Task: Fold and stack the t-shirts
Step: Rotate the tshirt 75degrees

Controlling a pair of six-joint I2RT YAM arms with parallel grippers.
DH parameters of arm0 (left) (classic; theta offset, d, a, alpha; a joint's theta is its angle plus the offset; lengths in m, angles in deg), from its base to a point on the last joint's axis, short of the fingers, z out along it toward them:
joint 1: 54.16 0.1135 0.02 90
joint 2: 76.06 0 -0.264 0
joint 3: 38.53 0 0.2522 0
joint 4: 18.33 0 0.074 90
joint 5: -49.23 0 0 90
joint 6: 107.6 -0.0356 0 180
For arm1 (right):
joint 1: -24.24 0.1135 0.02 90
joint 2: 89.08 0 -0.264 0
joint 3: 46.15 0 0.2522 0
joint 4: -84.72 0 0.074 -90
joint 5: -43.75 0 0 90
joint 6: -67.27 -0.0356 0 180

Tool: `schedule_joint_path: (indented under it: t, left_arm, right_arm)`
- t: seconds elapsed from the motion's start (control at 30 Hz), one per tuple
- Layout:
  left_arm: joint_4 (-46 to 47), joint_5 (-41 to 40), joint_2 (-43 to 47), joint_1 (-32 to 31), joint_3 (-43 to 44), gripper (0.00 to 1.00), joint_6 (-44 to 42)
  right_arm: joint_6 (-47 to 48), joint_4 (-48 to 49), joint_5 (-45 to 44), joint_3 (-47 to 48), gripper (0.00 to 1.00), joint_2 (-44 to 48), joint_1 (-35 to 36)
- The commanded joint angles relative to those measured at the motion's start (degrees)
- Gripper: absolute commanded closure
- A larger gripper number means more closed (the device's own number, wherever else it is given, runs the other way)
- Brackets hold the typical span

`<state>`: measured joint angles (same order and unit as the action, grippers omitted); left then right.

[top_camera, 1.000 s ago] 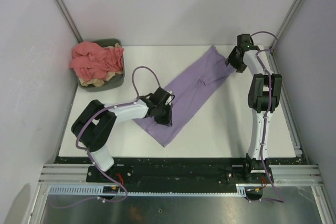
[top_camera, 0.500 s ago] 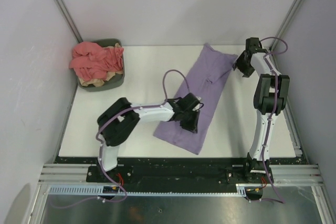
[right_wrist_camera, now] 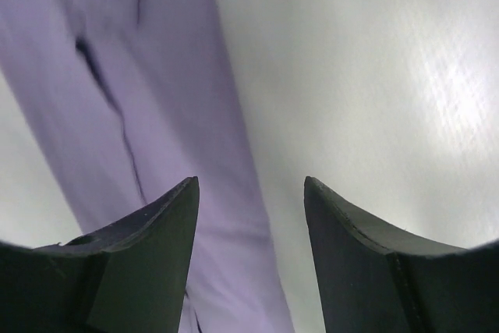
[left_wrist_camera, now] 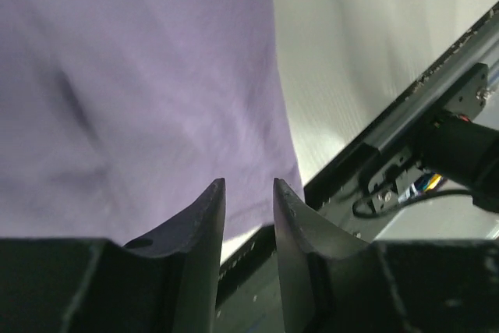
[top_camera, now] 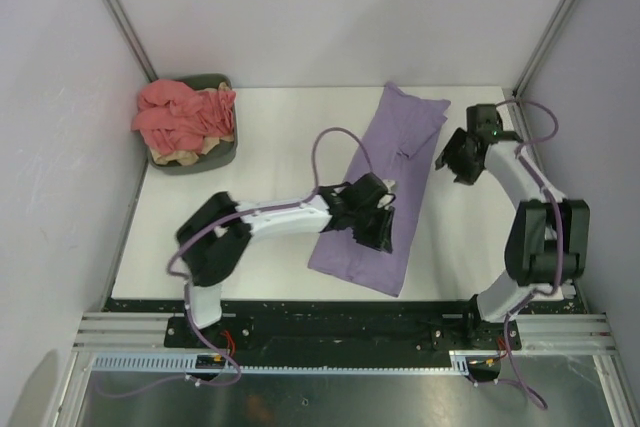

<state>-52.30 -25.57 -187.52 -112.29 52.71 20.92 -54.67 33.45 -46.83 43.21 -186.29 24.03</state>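
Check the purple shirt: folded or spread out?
Partly folded: the purple shirt lies as one long narrow strip, no sleeves sticking out, not yet folded crosswise.

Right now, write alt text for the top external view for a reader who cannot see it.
A lavender t-shirt lies as a long strip on the white table, the left gripper over its near half and the right gripper beside its right edge. A dark bin heaped with salmon-pink shirts sits at the far left.

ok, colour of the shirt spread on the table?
The shirt is plain light purple, clearest in the top view.
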Motion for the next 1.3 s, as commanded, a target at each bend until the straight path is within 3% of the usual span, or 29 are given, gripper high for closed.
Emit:
schedule_joint_path:
  t: [0.0, 0.2, 0.43, 0.8, 1.27]
  left_arm:
    - [-0.37, -3.60, 15.25, 3.67, -9.71, 0.64, -1.50]
    - [-0.37, -5.17, 26.22, 10.47, -25.59, 0.65, -3.18]
    - [-0.52, -7.41, 31.36, 13.44, -32.86, 0.64, -4.27]
    - [-0.52, -8.25, 31.39, 14.59, -33.62, 0.63, -5.41]
    - [-0.58, -7.79, 31.32, 15.10, -35.18, 0.60, -6.63]
  right_arm:
    - [-1.84, -0.62, 3.99, -12.39, 0.40, 11.83, 5.66]
    - [-8.33, -2.80, 7.11, -29.94, 0.42, 27.94, 13.10]
    - [-13.46, -7.72, 10.57, -40.84, 0.50, 40.22, 19.40]
    - [-23.52, 0.33, 16.66, -51.11, 0.54, 42.33, 29.08]
    - [-28.65, 3.61, 14.24, -52.73, 0.55, 41.72, 33.50]
